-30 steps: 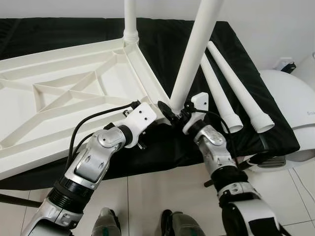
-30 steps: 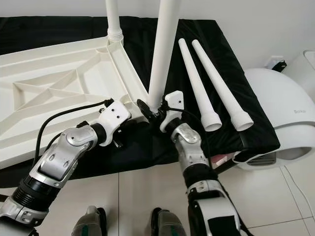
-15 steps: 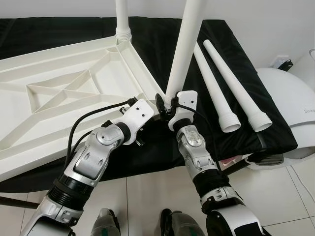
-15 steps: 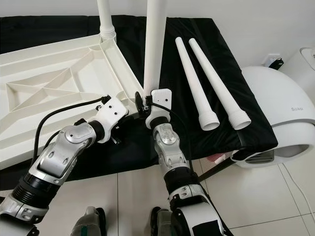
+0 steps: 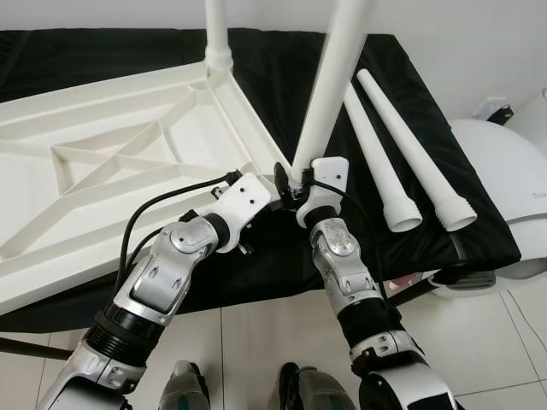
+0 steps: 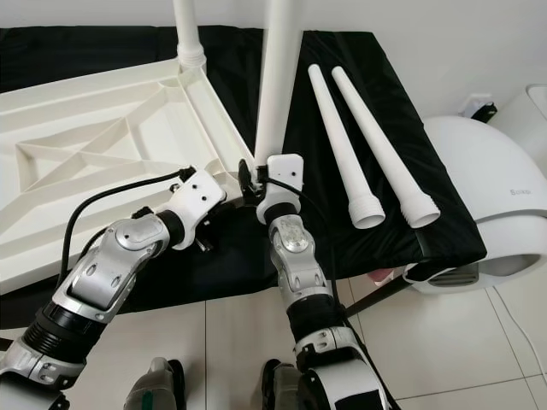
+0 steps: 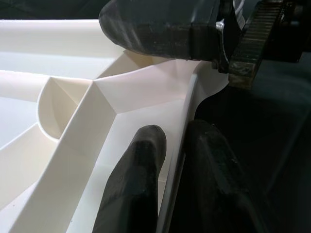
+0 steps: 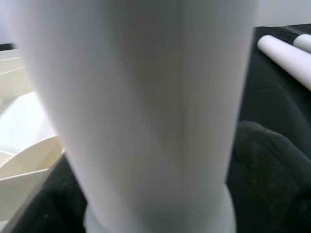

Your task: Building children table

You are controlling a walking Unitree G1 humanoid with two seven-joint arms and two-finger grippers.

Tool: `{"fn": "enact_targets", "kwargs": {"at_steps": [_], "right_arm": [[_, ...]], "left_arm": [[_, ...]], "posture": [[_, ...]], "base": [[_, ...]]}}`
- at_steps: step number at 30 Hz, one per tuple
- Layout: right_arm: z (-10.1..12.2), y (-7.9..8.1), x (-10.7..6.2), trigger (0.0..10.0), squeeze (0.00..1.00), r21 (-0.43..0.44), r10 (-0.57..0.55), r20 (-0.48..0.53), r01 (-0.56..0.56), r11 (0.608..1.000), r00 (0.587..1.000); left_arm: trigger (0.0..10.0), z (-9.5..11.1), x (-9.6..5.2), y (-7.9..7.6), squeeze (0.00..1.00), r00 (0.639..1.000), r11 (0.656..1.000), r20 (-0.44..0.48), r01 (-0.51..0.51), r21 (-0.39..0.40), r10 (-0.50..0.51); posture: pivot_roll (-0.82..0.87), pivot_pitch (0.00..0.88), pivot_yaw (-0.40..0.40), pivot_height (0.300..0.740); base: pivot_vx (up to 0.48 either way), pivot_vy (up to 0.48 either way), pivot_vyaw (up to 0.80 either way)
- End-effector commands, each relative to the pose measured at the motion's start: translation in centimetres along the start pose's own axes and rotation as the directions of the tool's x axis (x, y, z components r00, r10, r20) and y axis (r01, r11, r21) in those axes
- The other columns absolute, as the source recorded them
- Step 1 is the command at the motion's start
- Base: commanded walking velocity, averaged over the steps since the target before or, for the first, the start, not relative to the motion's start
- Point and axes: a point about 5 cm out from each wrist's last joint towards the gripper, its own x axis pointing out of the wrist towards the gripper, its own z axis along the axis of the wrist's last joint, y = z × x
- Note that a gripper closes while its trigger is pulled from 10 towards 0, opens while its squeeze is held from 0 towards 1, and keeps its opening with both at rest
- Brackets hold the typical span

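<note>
The white tabletop (image 5: 128,162) lies upside down on a black cloth, with one white leg (image 5: 215,34) standing in its far corner. My left gripper (image 7: 177,133) is shut on the tabletop's thin rim at the near right corner, one finger (image 7: 138,174) inside the rim and one outside. My right gripper (image 5: 291,181) is shut on the base of a second leg (image 5: 333,81). That leg rises slightly tilted from that same corner and spans the right wrist view (image 8: 146,107). Two loose legs (image 5: 376,158) (image 5: 417,152) lie side by side on the cloth to the right.
The black cloth (image 5: 282,265) ends just in front of my arms, with tiled floor (image 5: 256,342) and my feet (image 5: 184,389) below. A rounded white appliance (image 5: 504,171) stands on the floor at the right, close to the loose legs.
My right forearm has swung left and now stands almost straight under the held leg. The leg's base has stayed at the near corner. The left arm has held its grip.
</note>
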Motion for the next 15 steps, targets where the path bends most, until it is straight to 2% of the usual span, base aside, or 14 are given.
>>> {"fn": "enact_targets", "kwargs": {"at_steps": [1,7,8,12,13,15], "right_arm": [[0.2,-1.3,-0.1,10.0,1.00,-0.003,-0.061,0.006,0.061,0.998,0.998],[0.3,-1.2,-1.1,10.0,1.00,0.027,-0.038,0.024,0.037,0.999,0.999],[0.5,-1.0,-1.7,10.0,1.00,0.037,0.000,0.041,-0.001,0.999,0.999],[0.6,-0.8,-2.2,10.0,1.00,0.042,0.038,0.056,-0.040,0.998,0.998],[0.7,-0.7,-2.6,10.0,0.00,0.047,0.069,0.071,-0.073,0.996,0.995],[0.8,-0.6,-2.9,10.0,0.00,0.050,0.090,0.082,-0.094,0.994,0.993]], "left_arm": [[10.0,-0.8,0.3,-2.2,0.00,0.992,0.992,-0.019,0.125,-0.004,-0.125],[10.0,-0.8,0.3,-2.2,0.00,0.992,0.992,-0.017,0.127,-0.004,-0.127],[10.0,-0.9,0.3,-2.2,0.00,0.992,0.992,-0.019,0.126,-0.005,-0.126],[10.0,-0.9,0.3,-2.2,0.00,0.992,0.992,-0.019,0.125,-0.004,-0.125],[10.0,-0.9,0.3,-2.2,0.00,0.992,0.992,-0.019,0.125,-0.004,-0.125],[10.0,-0.9,0.4,-2.2,0.00,0.992,0.992,-0.019,0.125,-0.004,-0.125]], "posture": [[0.08,0.192,-0.042,0.740],[0.08,0.191,-0.043,0.740],[0.07,0.190,-0.041,0.740],[0.07,0.190,-0.040,0.740],[0.07,0.191,-0.038,0.740],[0.07,0.191,-0.038,0.740]], "base": [[0.000,0.000,0.00],[0.000,0.000,0.00],[0.000,0.000,0.00],[0.000,0.000,0.00],[0.000,0.000,0.00],[0.000,0.000,0.00]]}}
